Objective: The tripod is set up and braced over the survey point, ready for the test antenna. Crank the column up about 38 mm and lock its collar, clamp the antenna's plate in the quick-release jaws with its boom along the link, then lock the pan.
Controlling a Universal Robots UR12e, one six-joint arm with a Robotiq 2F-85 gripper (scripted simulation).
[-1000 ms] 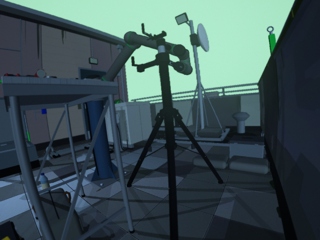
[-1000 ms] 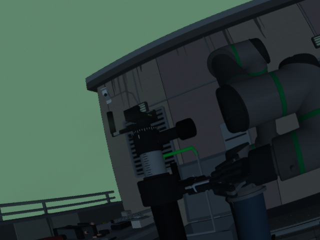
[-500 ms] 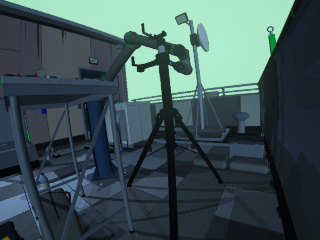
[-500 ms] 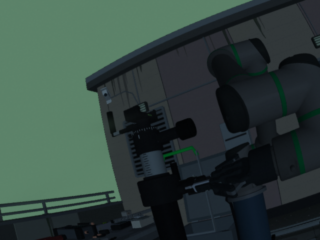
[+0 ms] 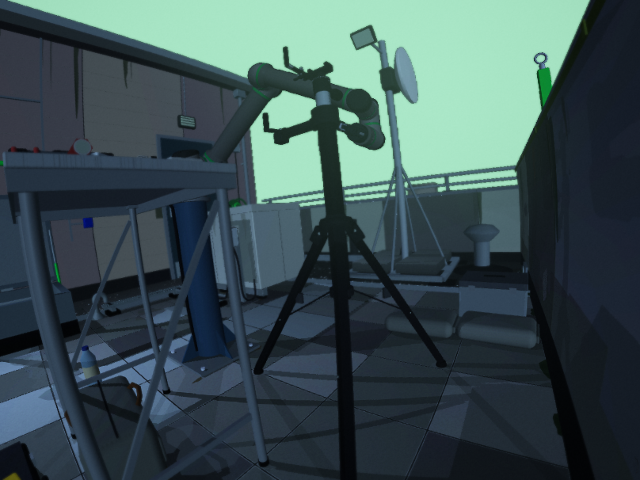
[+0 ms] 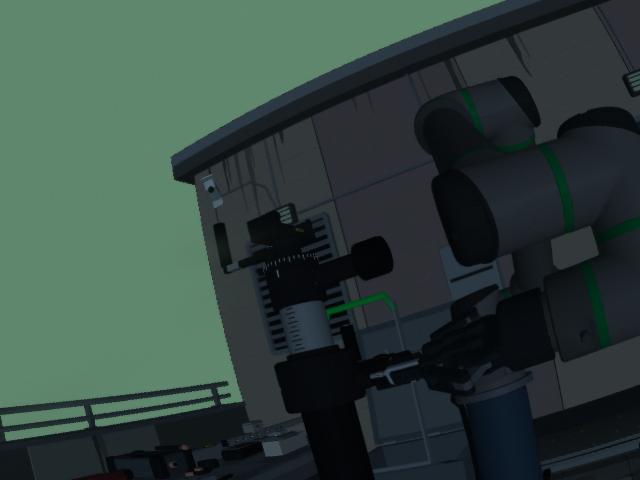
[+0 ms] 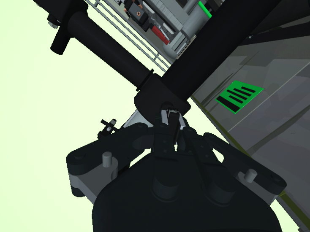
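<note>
My gripper (image 7: 172, 117) (image 6: 398, 368) is closed on the small lever of the column collar (image 6: 385, 369), and the wrist camera shows my fingers pinching its tip. The collar (image 6: 320, 377) is a black block on the tripod (image 5: 336, 248). Above it stands the pale graduated column (image 6: 305, 325). The head with its pan dial (image 6: 289, 261), a round knob (image 6: 372, 258) and the quick-release jaws (image 6: 279, 227) sit on top. A crank arm (image 5: 289, 129) sticks out left of the collar. The jaws hold nothing. The antenna is not in sight.
Behind the tripod a mast with a dish (image 5: 406, 75) stands on a ballasted base. A steel table (image 5: 119, 170) with small parts is at left, by my blue pedestal (image 5: 199, 279). Sandbags (image 5: 465, 325) lie on the floor at right, below a dark wall (image 5: 584, 232).
</note>
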